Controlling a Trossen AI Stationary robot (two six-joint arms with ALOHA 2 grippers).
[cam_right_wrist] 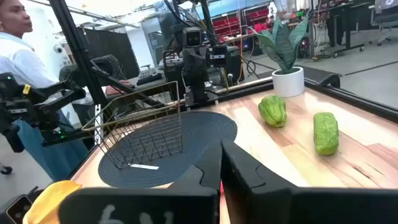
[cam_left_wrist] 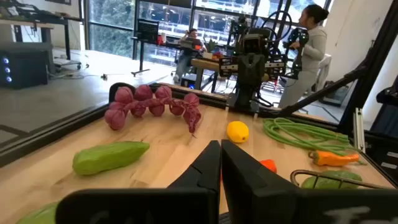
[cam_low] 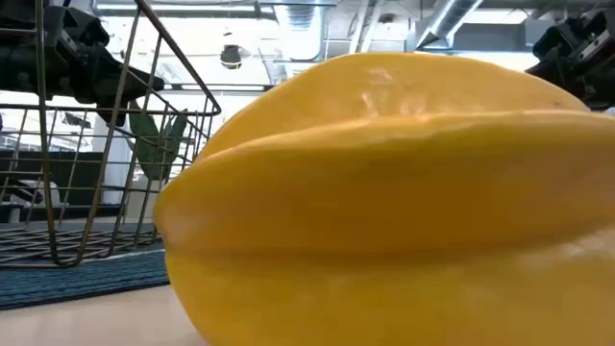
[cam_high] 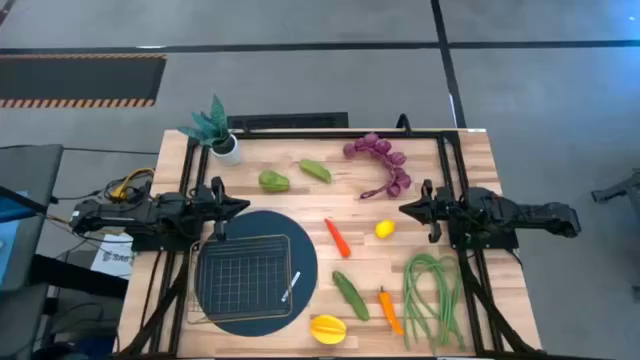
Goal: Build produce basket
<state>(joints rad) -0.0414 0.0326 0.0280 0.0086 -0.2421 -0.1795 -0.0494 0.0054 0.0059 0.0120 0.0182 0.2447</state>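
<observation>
High view shows the basket sitting on the dark round mat toward my left side of the table, with nothing in it but its little white tag. It is thin wire grid, so I judge it light and stiff, liable to slide on the mat if I bump it; I would leave it where it is and bring the produce to it.

Around it lies the produce. The star fruit is just off the mat's near edge, with the cucumber and orange pepper beside it. The red pepper lies close to the mat's right edge, and the lemon a little further on. The long beans sprawl on the right, the red onions string along the far side, and two green peppers lie near the potted plant.

These look like light, smooth, hard toys, so I would pinch the peppers and cucumber across their middles. The lemon may roll. The onion string and beans look floppy; I would take them near the middle and expect the ends to dangle.

My left gripper hangs just beyond the basket's far edge, fingers pressed together, holding nothing. My right gripper hangs between the onions and the lemon, fingers all but together and empty.
</observation>
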